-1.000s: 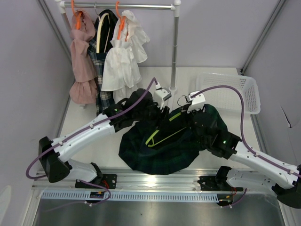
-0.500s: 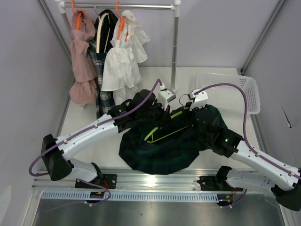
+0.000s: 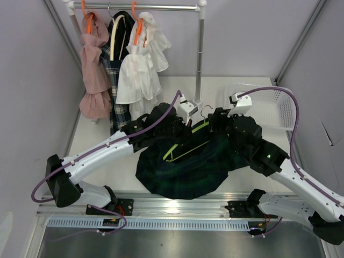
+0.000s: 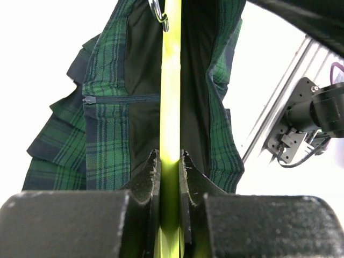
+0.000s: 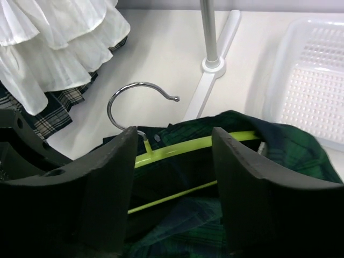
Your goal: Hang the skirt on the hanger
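A dark green plaid skirt [image 3: 183, 174] lies bunched in the middle of the table, with a lime-green hanger [image 3: 185, 150] in its waist. The hanger's metal hook [image 5: 134, 94] sticks out toward the rack. My left gripper [image 3: 188, 121] is shut on the hanger's lime bar [image 4: 171, 97], and skirt cloth [image 4: 113, 134] hangs on both sides of it. My right gripper [image 5: 174, 134] is open just above the hanger [image 5: 177, 148] and the skirt [image 5: 258, 156], with nothing between its fingers; in the top view it sits by the skirt's back edge, beside the hook.
A clothes rack [image 3: 200, 54] at the back holds a pink dress [image 3: 92, 64], a plaid garment and a white dress [image 3: 141, 64]. Its pole base [image 5: 212, 64] stands just beyond the hook. A white basket [image 3: 269, 105] sits at the back right.
My left gripper closed on the hanger bar. My right gripper let go, opened and drew back to the right. The hanger shifted slightly.
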